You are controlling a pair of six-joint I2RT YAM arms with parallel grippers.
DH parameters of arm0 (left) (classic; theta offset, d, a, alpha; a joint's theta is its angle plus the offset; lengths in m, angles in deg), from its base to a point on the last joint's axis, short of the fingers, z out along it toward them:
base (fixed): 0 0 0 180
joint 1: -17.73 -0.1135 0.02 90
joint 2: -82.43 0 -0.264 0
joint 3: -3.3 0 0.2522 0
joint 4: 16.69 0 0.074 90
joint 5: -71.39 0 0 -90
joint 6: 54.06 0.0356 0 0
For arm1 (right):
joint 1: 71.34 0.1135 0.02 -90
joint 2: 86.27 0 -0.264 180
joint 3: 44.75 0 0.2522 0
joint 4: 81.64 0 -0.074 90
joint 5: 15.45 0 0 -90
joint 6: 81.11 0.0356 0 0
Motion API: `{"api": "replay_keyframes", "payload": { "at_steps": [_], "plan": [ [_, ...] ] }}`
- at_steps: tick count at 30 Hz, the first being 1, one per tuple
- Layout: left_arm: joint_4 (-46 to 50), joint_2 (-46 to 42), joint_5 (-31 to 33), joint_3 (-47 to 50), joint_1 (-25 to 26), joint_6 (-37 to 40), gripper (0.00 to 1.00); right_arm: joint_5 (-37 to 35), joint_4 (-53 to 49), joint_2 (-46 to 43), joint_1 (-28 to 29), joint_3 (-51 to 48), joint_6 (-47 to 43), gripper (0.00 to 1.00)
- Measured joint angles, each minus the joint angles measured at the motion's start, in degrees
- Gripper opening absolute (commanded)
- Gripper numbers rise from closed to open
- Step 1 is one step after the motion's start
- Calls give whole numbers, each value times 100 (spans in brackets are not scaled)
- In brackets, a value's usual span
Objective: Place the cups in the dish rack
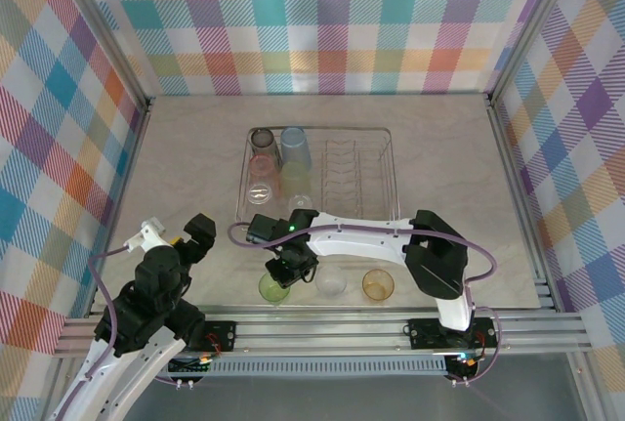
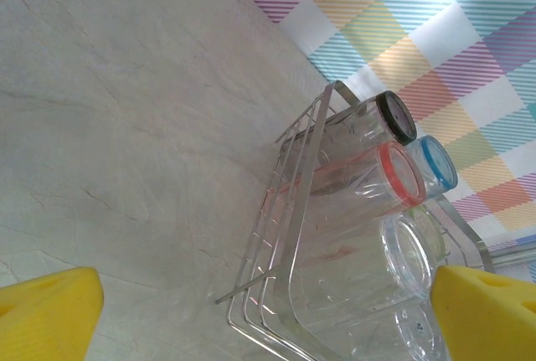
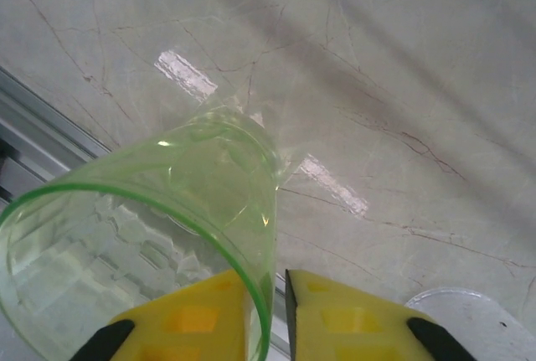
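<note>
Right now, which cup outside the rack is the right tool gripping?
The green cup, leftmost of the three; the right tool pinches its rim. The clear cup and orange cup stand free.

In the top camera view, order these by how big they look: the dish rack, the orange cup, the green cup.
1. dish rack, by far the largest.
2. orange cup and green cup look alike, so I'm not ranking them.

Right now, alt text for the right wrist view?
The right end effector pinches the rim wall of a translucent green cup between its yellow pads, one inside, one outside. Behind lies a pale marbled table, with a metal rail at left and a clear cup at the lower right corner.
</note>
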Motion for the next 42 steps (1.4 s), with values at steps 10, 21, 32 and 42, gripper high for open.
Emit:
{"api": "replay_keyframes", "payload": {
  "at_steps": [10, 21, 32, 42],
  "plan": [
    [-20, 9, -44, 48, 0, 4, 100, -181, -79, -33, -2, -11, -35, 0],
    [-1209, 1217, -1207, -251, 0, 654, 100, 850, 675, -2885, -1528, -1875, -216, 0],
    [-4221, 3606, -4835, -807, 42, 1386, 100, 3783, 1744, -5005, -4778, -2979, -227, 0],
    [-5056, 4459, -6443, -1742, 881, 1993, 100, 5619, 2850, -4581, -5086, -2935, 197, 0]
  ]
}}
